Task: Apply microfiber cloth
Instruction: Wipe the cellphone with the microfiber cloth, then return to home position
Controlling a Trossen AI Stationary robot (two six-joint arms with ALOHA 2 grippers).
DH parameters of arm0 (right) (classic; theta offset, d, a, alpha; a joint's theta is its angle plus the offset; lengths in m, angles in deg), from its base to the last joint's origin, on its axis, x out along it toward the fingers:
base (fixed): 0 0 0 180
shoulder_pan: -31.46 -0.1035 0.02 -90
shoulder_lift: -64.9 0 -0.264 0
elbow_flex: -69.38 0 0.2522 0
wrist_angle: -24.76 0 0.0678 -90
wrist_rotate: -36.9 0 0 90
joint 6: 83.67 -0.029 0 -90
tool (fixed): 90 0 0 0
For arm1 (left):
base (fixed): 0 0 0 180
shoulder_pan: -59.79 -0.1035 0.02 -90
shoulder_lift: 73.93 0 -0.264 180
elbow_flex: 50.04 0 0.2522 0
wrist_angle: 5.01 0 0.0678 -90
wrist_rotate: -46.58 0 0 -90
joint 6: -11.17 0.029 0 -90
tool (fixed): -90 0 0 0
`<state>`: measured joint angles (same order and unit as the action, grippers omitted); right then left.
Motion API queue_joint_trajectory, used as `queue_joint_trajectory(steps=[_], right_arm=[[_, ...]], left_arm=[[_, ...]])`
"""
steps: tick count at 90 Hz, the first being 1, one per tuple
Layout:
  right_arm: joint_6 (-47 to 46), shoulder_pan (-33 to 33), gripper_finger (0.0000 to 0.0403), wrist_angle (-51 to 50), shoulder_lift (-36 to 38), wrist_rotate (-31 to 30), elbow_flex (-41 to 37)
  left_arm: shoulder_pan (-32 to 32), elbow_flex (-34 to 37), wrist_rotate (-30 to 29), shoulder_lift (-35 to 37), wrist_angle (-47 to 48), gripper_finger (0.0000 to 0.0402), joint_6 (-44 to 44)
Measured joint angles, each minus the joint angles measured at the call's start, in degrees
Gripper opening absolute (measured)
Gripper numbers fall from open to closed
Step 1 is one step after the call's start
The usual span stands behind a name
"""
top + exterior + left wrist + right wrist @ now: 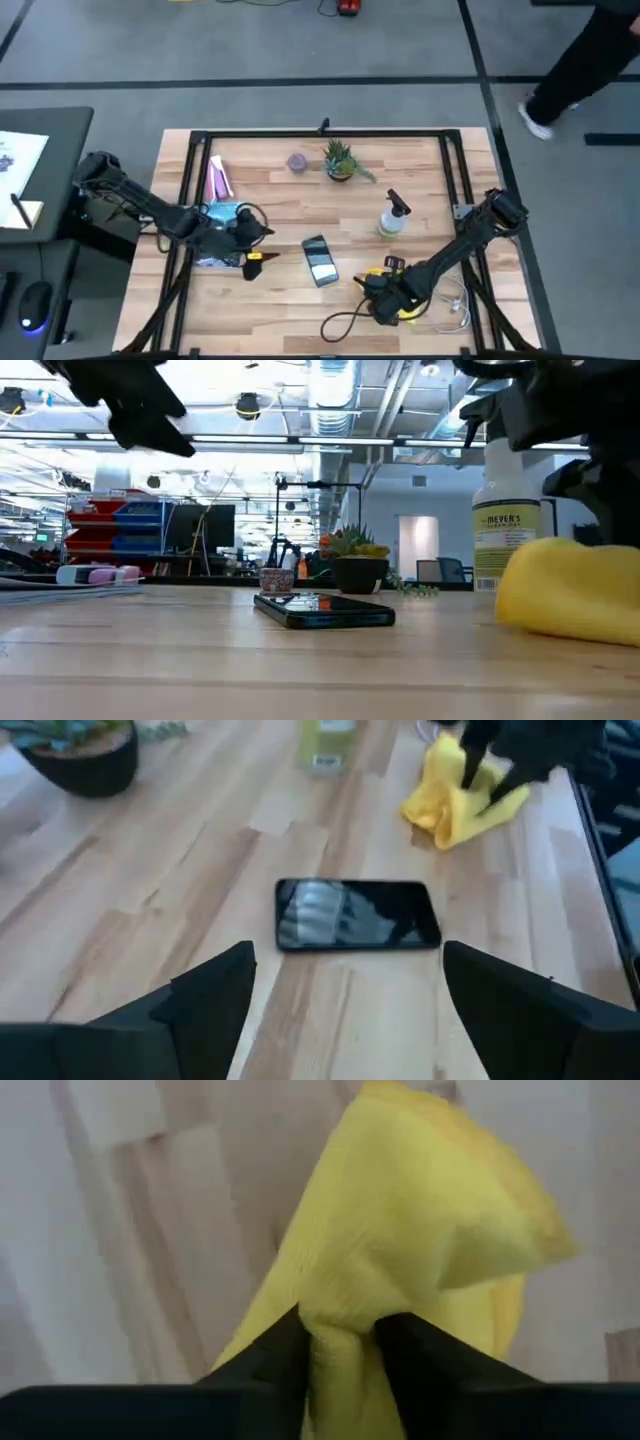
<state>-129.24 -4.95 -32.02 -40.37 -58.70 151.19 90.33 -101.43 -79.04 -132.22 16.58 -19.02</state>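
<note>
Bunched microfiber cloth (400, 1270) in right hand (345, 1342)

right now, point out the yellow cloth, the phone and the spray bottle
microfiber cloth (452, 805): left wrist view, middle of the bunched fabric
phone (357, 914): left wrist view, centre of its dark screen
spray bottle (511, 538): low view, on its label

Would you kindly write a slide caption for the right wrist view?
Right tool pinches a fold of the yellow microfiber cloth above the wooden table.
</note>
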Motion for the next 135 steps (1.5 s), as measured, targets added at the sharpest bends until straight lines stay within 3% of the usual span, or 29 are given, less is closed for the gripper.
queue_joint_trajectory(steps=[14, 26, 35, 45, 71, 82, 97, 116, 135], right_arm=[[1.1, -0.3, 0.0167, -4.7, 5.5, 0.3, 0.0], [1.1, -2.3, 0.0167, -8.2, 14.3, -7.0, 0.0], [1.3, -3.0, 0.0156, -8.2, 23.5, -13.8, -1.7], [0.6, -3.1, 0.0139, -5.5, 35.1, -18.3, -7.7], [2.6, 1.5, 0.0097, 14.7, 65.6, -18.2, -31.1], [7.2, 4.0, 0.008, 28.3, 75.6, -13.2, -40.6], [11.3, 9.5, 0.0061, 44.2, 83.8, -1.5, -50.8], [14.7, 20.5, 0.0044, 53.7, 87.1, 10.0, -58.6], [17.2, 33.7, 0.0016, 57.0, 87.8, 21.2, -59.7]], left_arm=[[5.3, 0.0, -1.3, 5.1, 0.0, 0.0301, -1.3], [8.3, -0.1, -6.4, 11.4, 1.5, 0.0301, 1.0], [8.0, -0.1, -6.8, 17.0, 4.8, 0.0297, 2.0], [7.2, 0.2, -7.1, 23.4, 9.2, 0.029, 2.6], [5.4, 9.6, -6.4, 39.1, 7.8, 0.0287, 4.4], [4.4, 15.2, -3.9, 44.6, 2.5, 0.0287, 5.8], [1.8, 21.7, -0.7, 50.3, -4.3, 0.0287, 8.9], [-4.3, 26.9, 5.8, 55.7, -8.9, 0.0287, 10.5], [-15.3, 29.8, 15.3, 56.6, -12.4, 0.0287, 11.4]])
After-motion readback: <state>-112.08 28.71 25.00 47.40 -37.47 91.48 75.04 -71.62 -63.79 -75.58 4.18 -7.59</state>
